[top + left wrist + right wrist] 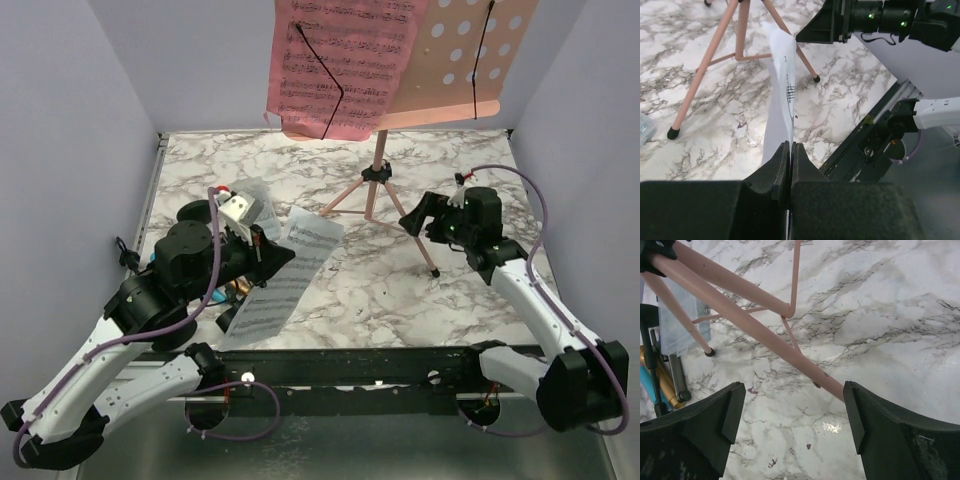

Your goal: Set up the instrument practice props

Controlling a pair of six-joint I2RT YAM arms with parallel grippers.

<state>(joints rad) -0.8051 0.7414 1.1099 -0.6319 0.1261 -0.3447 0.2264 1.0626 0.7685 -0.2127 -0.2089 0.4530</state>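
Low in the left wrist view, the left gripper point(790, 152) is pressed together on the edge of a white sheet-music page point(784, 85). The page looks thin and limp and would probably flop or tear, so an edge pinch suits it. Mid-frame, the right gripper point(794, 392) stands spread over a tripod leg point(745, 317). At the top, the pink music rack point(470, 60) carries a pink page point(340, 60).

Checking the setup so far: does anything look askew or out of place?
The pink page sits off-centre, covering only the left half of the rack. A white page is off the rack, pinched in the left gripper.
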